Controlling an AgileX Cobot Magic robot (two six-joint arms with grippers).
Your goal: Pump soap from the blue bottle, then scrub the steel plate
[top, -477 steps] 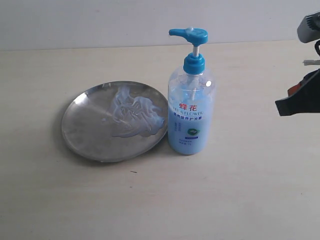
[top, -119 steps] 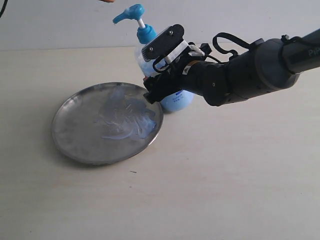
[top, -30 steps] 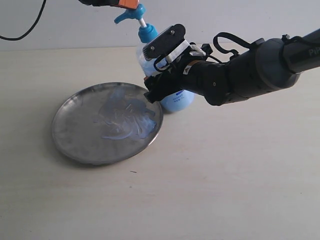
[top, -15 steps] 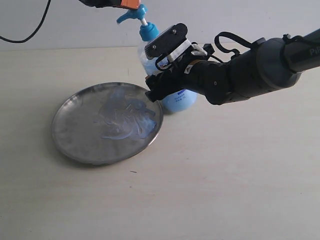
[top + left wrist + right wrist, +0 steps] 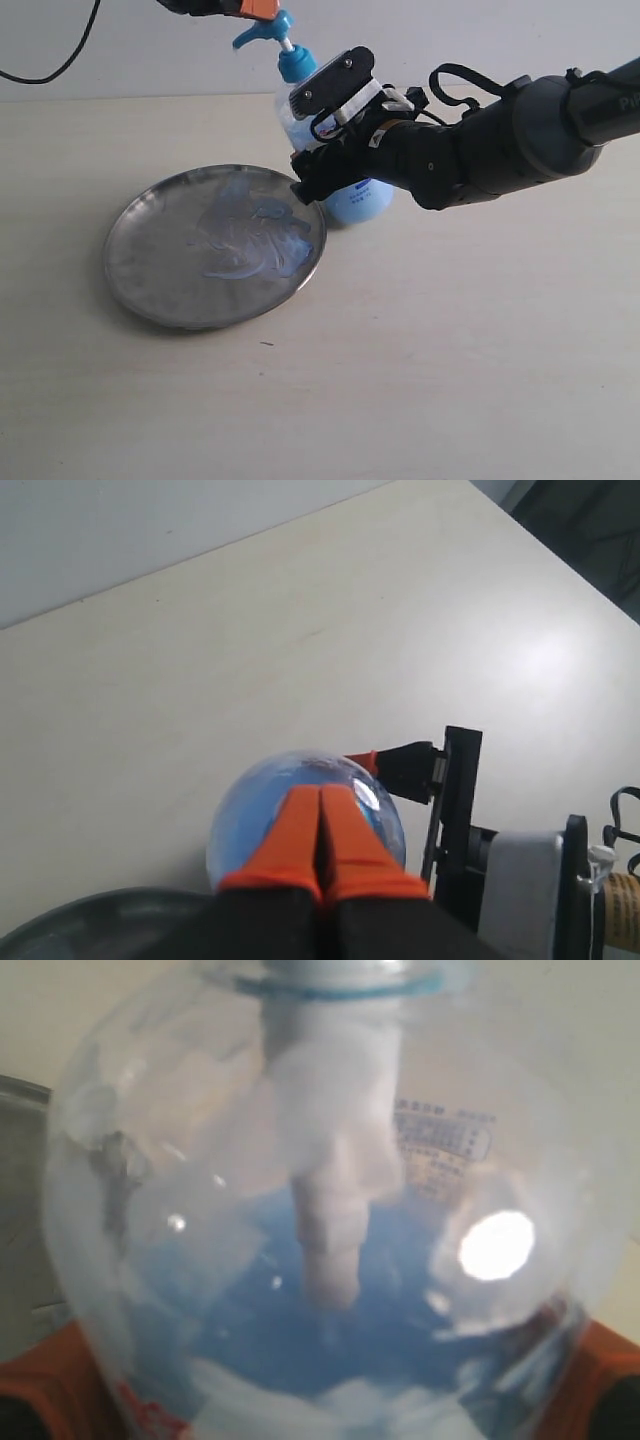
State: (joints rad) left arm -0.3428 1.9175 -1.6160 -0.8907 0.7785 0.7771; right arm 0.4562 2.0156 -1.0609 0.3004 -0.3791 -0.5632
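Observation:
The blue bottle (image 5: 355, 200) stands just behind the right rim of the steel plate (image 5: 150, 270), leaning slightly. My right gripper (image 5: 318, 165) is shut on its body; in the right wrist view the bottle (image 5: 320, 1160) fills the frame between the orange fingers (image 5: 40, 1385). My left gripper (image 5: 255, 8) is shut, its orange tips right over the blue pump head (image 5: 265, 28). Seen from the left wrist, the left gripper (image 5: 321, 792) covers the pump above the bottle (image 5: 250, 820). Pale blue soap (image 5: 255, 240) is smeared across the plate's middle.
The right arm (image 5: 480, 140) reaches in from the right edge, low over the table. A black cable (image 5: 60, 60) hangs at the top left. The plate's dark rim (image 5: 100, 920) shows beside the bottle in the left wrist view.
Over the last second the bottle's pump head and my left gripper have shifted slightly to the right. The right gripper's hold and the plate have not changed.

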